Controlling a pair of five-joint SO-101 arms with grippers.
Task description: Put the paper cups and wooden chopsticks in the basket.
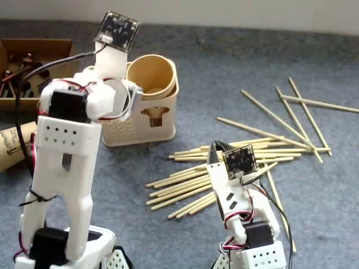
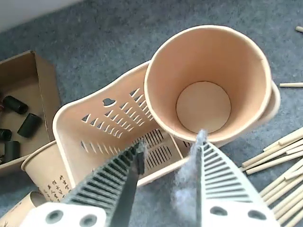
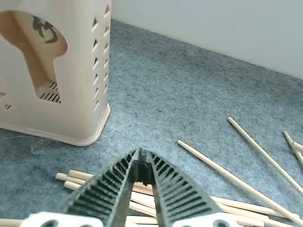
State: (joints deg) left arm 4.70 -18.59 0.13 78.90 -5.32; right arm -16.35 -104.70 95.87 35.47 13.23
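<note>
Though in basket, cup near left hand

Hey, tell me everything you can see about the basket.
The basket looks like cream plastic, a rounded box standing upright on the grey carpet. Its walls are pierced with small triangular holes, one side has a large mushroom-shaped cutout, and its floor is slotted. A paper cup stands in one end, mouth up, leaning against the rim.
</note>
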